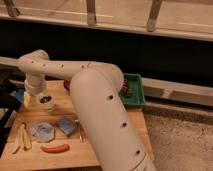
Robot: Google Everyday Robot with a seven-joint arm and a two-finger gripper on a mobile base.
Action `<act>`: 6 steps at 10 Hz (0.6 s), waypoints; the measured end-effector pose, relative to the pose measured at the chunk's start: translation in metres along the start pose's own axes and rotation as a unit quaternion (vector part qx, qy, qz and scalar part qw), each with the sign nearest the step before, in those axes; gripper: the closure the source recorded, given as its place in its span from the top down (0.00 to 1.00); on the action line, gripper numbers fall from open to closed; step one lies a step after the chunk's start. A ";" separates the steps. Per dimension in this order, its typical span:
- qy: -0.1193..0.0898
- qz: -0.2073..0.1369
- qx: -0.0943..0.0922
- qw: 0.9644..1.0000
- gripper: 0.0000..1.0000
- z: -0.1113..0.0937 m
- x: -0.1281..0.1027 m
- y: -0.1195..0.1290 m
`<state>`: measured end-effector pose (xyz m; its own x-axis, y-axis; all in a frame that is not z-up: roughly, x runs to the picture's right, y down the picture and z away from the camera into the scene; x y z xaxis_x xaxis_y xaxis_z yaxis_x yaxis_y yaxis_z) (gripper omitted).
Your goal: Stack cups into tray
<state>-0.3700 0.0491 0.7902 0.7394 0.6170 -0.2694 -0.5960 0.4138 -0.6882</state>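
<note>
A big white robot arm is reaching across a wooden table, its gripper hanging over the far left with fingers open above the table near a white cup; the green tray is sitting at the table's far right

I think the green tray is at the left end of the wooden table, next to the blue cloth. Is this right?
Not quite. The camera view shows the green tray at the right end of the wooden table, far from the blue cloth. The gripper is over the table's left part, away from the tray.
</note>
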 end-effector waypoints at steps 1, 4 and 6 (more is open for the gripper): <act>0.002 -0.004 -0.005 1.000 0.71 0.005 -0.001 0.004; 0.007 -0.006 -0.021 1.000 0.71 0.025 -0.002 0.005; 0.016 -0.003 -0.033 0.999 0.71 0.045 0.002 0.005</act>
<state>-0.3856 0.0823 0.8161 0.7532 0.5926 -0.2855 -0.5703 0.3721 -0.7323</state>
